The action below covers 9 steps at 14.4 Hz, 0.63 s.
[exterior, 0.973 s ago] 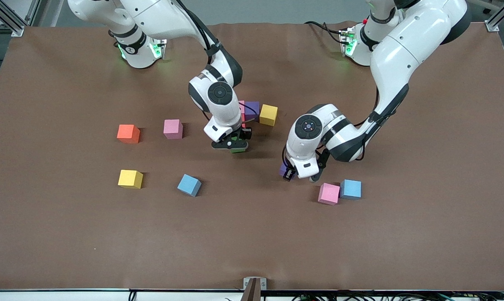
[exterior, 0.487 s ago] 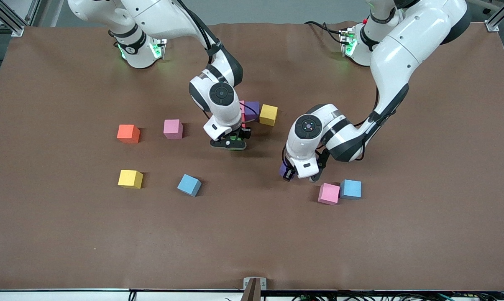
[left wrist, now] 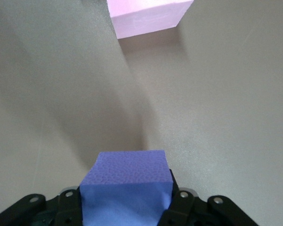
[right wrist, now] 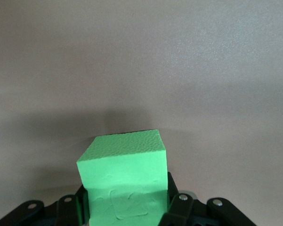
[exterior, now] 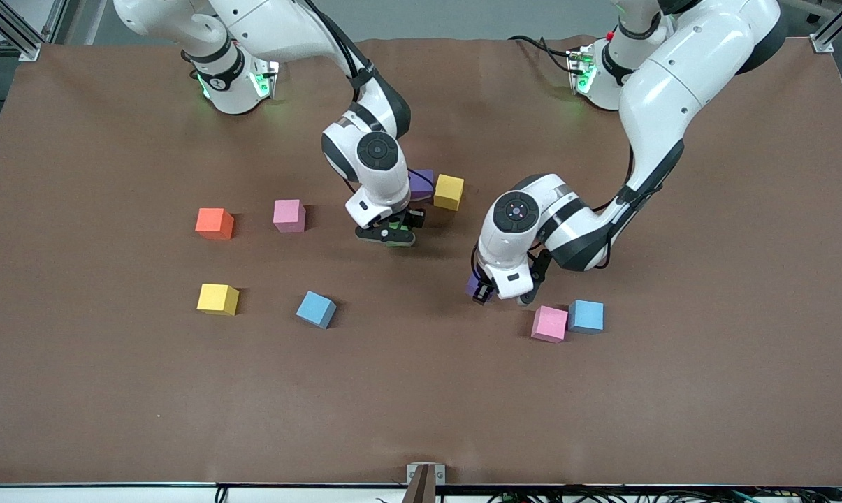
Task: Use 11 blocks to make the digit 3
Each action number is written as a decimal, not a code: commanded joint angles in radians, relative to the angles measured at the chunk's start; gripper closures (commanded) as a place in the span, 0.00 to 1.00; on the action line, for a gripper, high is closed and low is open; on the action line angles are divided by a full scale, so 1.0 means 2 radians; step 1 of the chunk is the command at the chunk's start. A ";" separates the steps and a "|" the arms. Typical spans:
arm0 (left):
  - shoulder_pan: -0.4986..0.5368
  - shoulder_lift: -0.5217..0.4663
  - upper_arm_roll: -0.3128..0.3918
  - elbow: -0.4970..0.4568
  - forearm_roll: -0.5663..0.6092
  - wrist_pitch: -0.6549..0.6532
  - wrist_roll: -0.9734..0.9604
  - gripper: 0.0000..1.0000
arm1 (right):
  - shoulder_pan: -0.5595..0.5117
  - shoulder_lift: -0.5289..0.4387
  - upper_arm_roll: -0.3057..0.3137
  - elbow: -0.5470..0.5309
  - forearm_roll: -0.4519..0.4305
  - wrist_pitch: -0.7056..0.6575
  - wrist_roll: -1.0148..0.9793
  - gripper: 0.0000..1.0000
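Two arms work mid-table, the digit barely begun: a purple block (exterior: 422, 183) and a yellow block (exterior: 448, 192) sit side by side. The right gripper (exterior: 387, 236) clamps a green block (right wrist: 123, 181); the left gripper (exterior: 487, 291) clamps another purple cube (left wrist: 127, 186). Pink, blue and yellow blocks lie scattered, an orange cube (exterior: 214, 223) among them.

green block (right wrist: 122, 176), clamped by right end effector (right wrist: 125, 209)

Your brown worktop (exterior: 113, 391) carries loose cubes: toward the right arm's end an orange cube (exterior: 214, 223), a pink block (exterior: 289, 215), a yellow block (exterior: 218, 299) and a light blue block (exterior: 316, 309). Mid-worktop sit a purple block (exterior: 423, 183) and a second yellow block (exterior: 448, 192); toward the left arm's end another pink block (exterior: 549, 323) touches another light blue block (exterior: 586, 316).
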 commanded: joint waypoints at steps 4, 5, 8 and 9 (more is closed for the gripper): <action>-0.002 -0.011 -0.002 0.001 0.008 -0.010 -0.012 0.68 | 0.004 0.004 -0.003 0.003 0.004 -0.001 0.007 1.00; -0.002 -0.011 -0.002 0.001 0.008 -0.010 -0.012 0.68 | 0.004 0.005 -0.003 0.002 0.004 -0.001 0.006 1.00; -0.002 -0.011 -0.002 0.007 0.007 -0.010 -0.012 0.68 | 0.003 0.006 -0.003 0.002 0.004 -0.001 0.005 1.00; -0.002 -0.010 -0.002 0.007 0.007 -0.010 -0.012 0.68 | 0.003 0.006 -0.003 0.003 0.003 -0.001 0.004 1.00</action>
